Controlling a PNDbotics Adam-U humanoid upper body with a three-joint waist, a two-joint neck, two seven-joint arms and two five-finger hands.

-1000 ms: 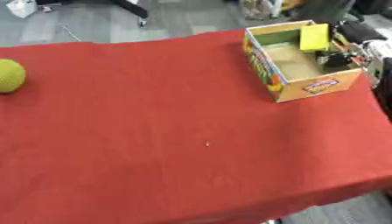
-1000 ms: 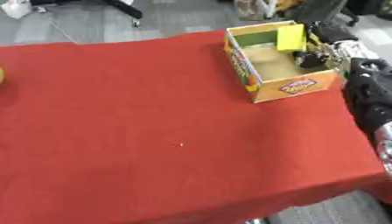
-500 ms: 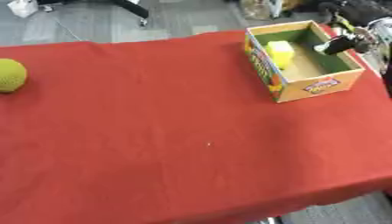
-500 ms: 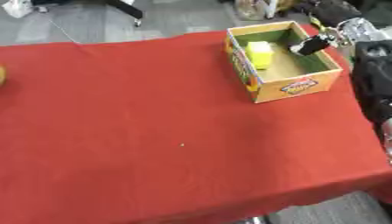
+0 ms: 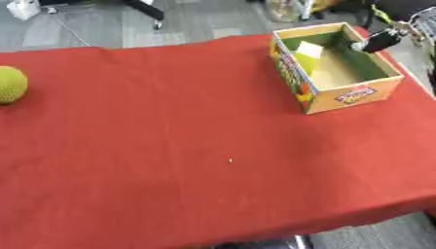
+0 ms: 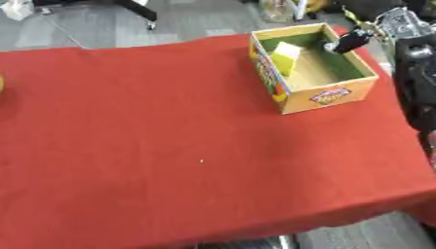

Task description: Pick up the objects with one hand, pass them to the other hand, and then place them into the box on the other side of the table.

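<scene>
At the far right of the counter (image 5: 170, 146), which is draped in a red cloth, stands the open cardboard box (image 5: 354, 95). Its long axis runs from the near edge toward the far edge, slightly askew. Inside the box, a yellow-green block (image 5: 306, 57) leans tilted against the left wall, with its upper end pointing up and toward the far side. The right hand (image 6: 388, 26) is positioned above the far right rim of the box. One dark finger (image 6: 347, 43) extends down and left over the rim; the fingers hold nothing and appear relaxed. A green ball (image 5: 10, 84) rests at the left edge of the counter, well apart from the box.
</scene>
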